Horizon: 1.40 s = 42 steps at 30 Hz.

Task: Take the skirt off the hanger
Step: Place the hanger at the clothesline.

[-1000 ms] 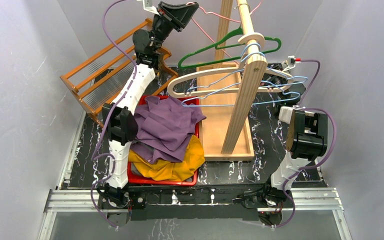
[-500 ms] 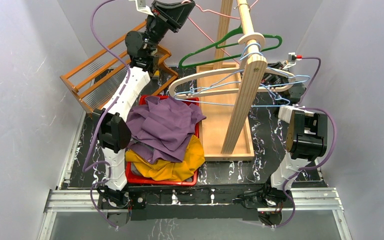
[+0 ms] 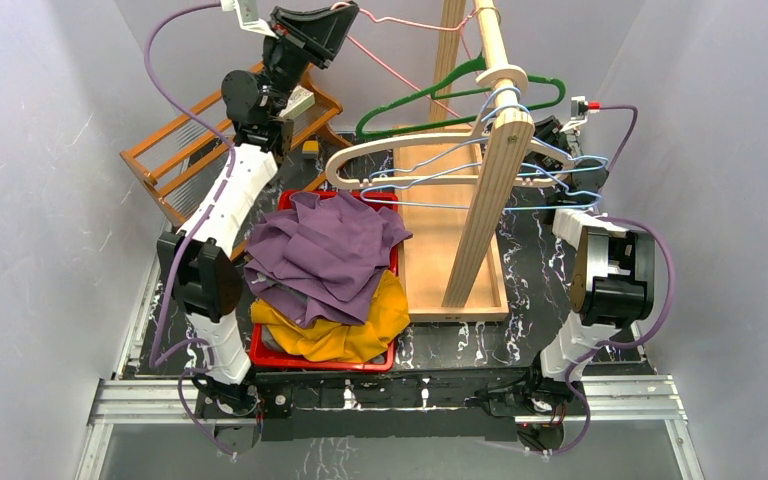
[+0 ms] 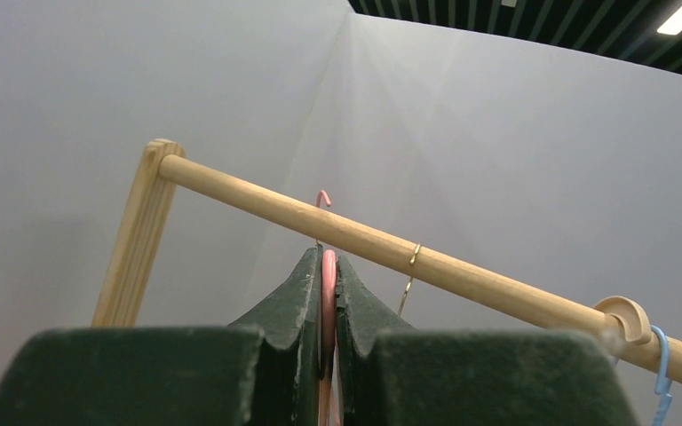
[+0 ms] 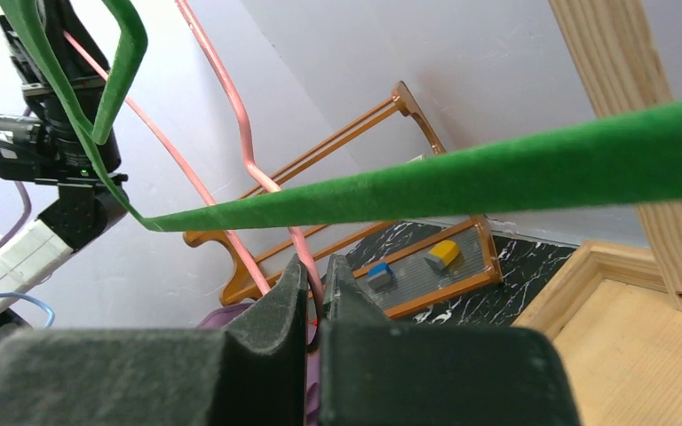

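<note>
The purple skirt (image 3: 325,250) lies crumpled on top of the red bin (image 3: 325,362), off any hanger. A bare pink wire hanger (image 3: 392,70) hangs near the far end of the wooden rail (image 3: 492,40). My left gripper (image 3: 335,14) is raised high and shut on the left end of the pink hanger (image 4: 328,275), away from its hook (image 4: 322,197), which sits over the rail (image 4: 462,271). My right gripper (image 3: 552,135) is half hidden behind the rack post; in the right wrist view it (image 5: 316,284) is shut on the pink hanger's lower wire (image 5: 222,84).
A green hanger (image 3: 430,95), a wooden hanger (image 3: 410,152) and blue wire hangers (image 3: 560,190) hang on the rail. The green hanger (image 5: 497,169) crosses the right wrist view. A yellow garment (image 3: 360,335) lies under the skirt. A slatted wooden tray (image 3: 190,150) holding clips (image 5: 442,253) leans at back left.
My left gripper has moved left with the pink hanger in it. The wooden and blue hangers have swung left. The right arm has shifted slightly.
</note>
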Each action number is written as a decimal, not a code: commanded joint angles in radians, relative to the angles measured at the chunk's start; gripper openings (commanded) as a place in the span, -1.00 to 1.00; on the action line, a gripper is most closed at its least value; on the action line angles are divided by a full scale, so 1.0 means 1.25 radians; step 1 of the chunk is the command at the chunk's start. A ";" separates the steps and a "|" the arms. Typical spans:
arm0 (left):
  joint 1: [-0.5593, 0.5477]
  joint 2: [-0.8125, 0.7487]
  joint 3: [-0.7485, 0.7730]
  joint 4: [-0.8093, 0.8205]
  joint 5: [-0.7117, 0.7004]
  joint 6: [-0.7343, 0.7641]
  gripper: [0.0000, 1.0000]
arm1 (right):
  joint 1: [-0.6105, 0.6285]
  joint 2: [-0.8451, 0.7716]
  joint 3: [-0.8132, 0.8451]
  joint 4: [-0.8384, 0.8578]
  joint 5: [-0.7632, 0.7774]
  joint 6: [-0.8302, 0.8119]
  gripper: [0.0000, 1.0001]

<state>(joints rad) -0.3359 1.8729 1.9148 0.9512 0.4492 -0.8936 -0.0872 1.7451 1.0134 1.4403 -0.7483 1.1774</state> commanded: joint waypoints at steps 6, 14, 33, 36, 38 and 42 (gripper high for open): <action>0.011 -0.055 -0.099 0.040 0.092 -0.070 -1.00 | 0.006 -0.057 0.045 -0.030 0.127 0.068 -1.00; 0.029 -0.084 -0.226 0.036 0.085 -0.063 -1.00 | -0.007 -0.119 -0.013 -0.205 0.174 -0.002 -0.55; 0.052 -0.052 -0.285 -0.013 0.136 -0.040 -0.70 | -0.228 -0.236 -0.015 -0.659 0.025 -0.176 0.90; 0.058 -0.077 -0.317 -0.039 0.102 -0.019 -0.54 | -0.229 -0.274 0.036 -0.918 0.114 -0.344 0.95; 0.065 -0.100 -0.334 -0.079 0.075 0.002 -0.30 | -0.230 -0.282 0.073 -1.056 0.186 -0.431 0.96; 0.073 -0.140 -0.324 -0.223 0.041 0.081 -0.08 | -0.229 -0.285 0.161 -1.238 0.317 -0.551 0.97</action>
<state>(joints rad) -0.2630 1.8053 1.4963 0.8127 0.5571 -0.8978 -0.3702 1.4277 1.0801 0.2016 -0.5434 0.7246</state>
